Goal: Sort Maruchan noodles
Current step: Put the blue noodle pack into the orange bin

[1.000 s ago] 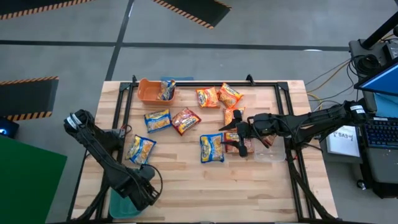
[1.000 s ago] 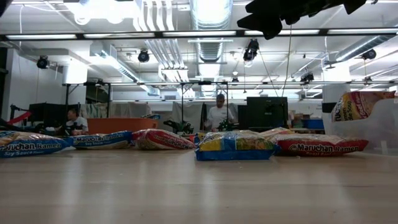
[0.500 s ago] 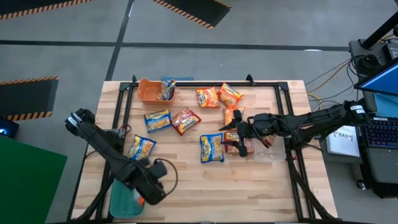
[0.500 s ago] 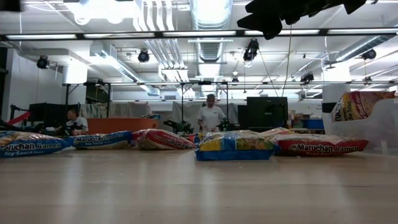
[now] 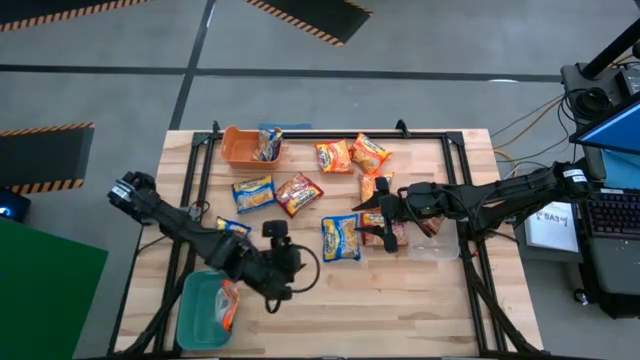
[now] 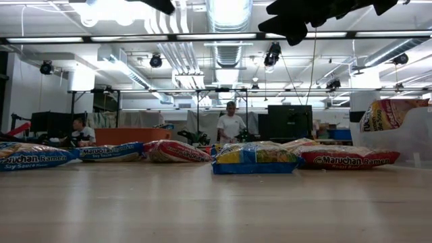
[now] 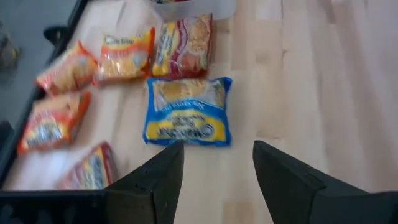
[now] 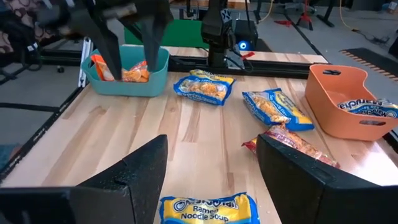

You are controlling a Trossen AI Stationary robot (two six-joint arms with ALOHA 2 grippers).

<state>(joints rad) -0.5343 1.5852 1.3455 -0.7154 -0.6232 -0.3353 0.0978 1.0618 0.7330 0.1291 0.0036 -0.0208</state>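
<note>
Maruchan noodle packets lie flat on the wooden table: a blue one (image 5: 340, 238) in the middle, blue (image 5: 253, 193) and red (image 5: 298, 193) ones farther left, and orange ones (image 5: 333, 156) (image 5: 369, 153) at the back. One orange packet (image 5: 228, 305) lies in the teal bin (image 5: 195, 322). A blue one (image 5: 267, 145) stands in the orange bin (image 5: 240, 148). My left gripper (image 5: 293, 268) (image 7: 217, 168) hangs open above bare wood, near-left of the middle blue packet (image 7: 188, 111). My right gripper (image 5: 362, 220) (image 8: 211, 162) hovers open just right of that packet (image 8: 208, 210), over a red one (image 5: 378, 228).
A clear container (image 5: 435, 245) (image 6: 405, 135) stands by the right edge with a packet in it. Another blue packet (image 5: 232, 228) lies partly under my left arm. Bare wood fills the near middle and near right. People stand in the room beyond the table.
My left gripper has swung up and away from over the teal bin toward the table's middle, rolling its wrist as it went. The orange packet in the bin, hidden under the gripper before, now shows.
</note>
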